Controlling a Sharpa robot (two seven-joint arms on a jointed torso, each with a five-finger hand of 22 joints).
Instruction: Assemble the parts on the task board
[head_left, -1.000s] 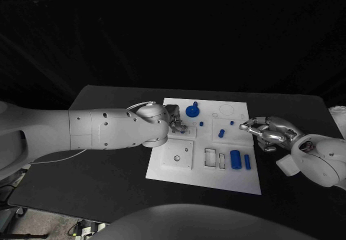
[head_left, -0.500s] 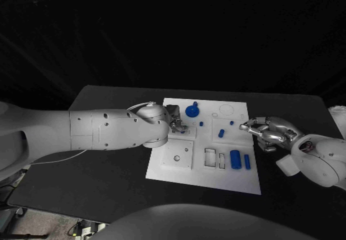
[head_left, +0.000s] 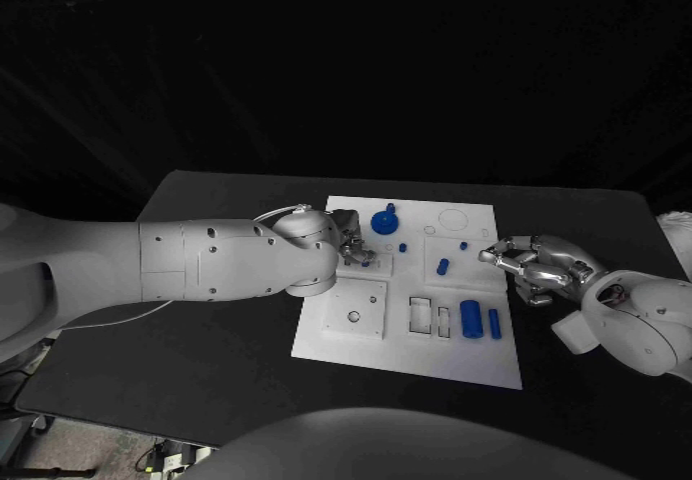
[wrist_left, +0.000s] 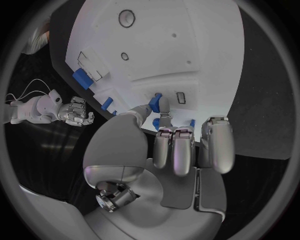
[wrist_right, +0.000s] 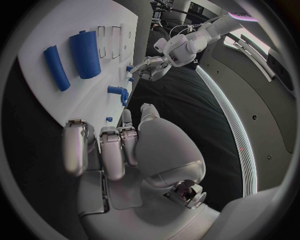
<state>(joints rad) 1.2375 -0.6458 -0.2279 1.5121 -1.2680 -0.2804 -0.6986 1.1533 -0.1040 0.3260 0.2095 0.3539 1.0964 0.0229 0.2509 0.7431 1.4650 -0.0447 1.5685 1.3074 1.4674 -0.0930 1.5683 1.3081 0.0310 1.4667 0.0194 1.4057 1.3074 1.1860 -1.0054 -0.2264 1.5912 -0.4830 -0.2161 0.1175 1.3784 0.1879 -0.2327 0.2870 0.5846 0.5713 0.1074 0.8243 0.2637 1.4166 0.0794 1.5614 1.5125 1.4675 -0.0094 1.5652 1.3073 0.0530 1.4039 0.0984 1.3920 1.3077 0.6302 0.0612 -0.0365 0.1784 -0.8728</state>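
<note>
The white task board lies mid-table. A round blue knob stands near its far edge, with small blue pegs to its right. A thick blue cylinder and a slim one lie at the near right. My left hand hovers over the board's far left with fingers curled, fingertips against a blue part; whether it grips it is hidden. My right hand sits at the board's right edge, fingers curled in on nothing.
The board has rectangular slots beside the cylinders and a square plate with a hole at its near left. Black table surrounds the board on every side.
</note>
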